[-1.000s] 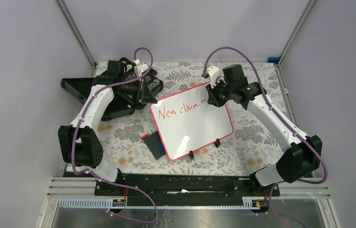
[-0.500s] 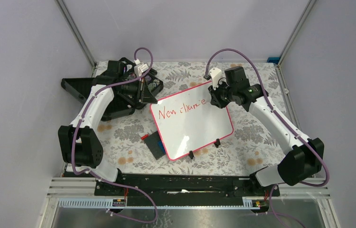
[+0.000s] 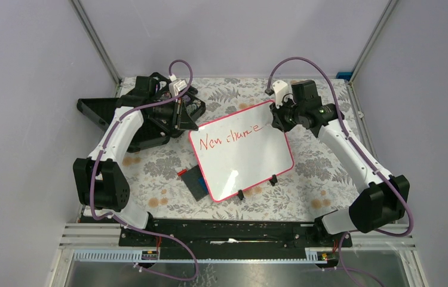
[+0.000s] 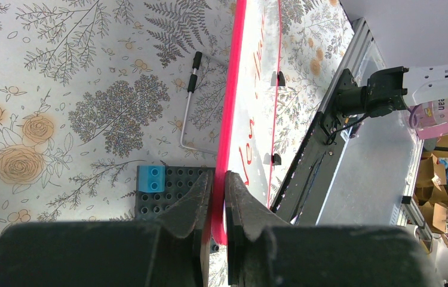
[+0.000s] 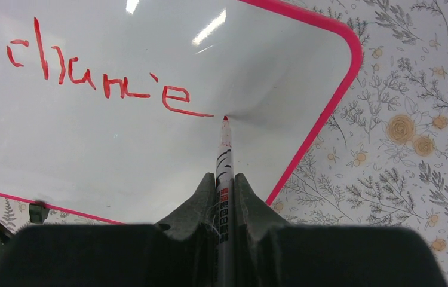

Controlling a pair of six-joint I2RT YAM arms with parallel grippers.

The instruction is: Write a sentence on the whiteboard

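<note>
"Across the middle of the top view, we have the whiteboard (image 3: pixel 242 161) lying askew, and the sentence (image 3: pixel 232 136) runs along its upper edge in red, roughly 'New chime'."

"And the pen?"

"Our right gripper (image 5: pixel 224 179) is pinched tight around a red marker (image 5: pixel 224 155). Its tip sits just right of the final 'e'; we cannot tell whether it is touching the surface."

"So we judge the first line to be mid-word or just finishing. What does the next stroke need?"

"A short move toward the right of the wrist view. Only a narrow strip of white lies between the tip and the pink frame (image 5: pixel 335 89), so anything beyond a letter or so belongs on a second line."

"Is there room below?"

"Plenty: the whole lower half of the board is bare, down to the two black clip feet (image 3: pixel 241 194)."

"Who steadies it?"

"Our left gripper (image 4: pixel 217 179) is clamped on the frame at the board's upper left corner, above a grey plate with blue blocks (image 4: pixel 168 191). We should press lightly, since that one pinch looks like the only hold."
</note>
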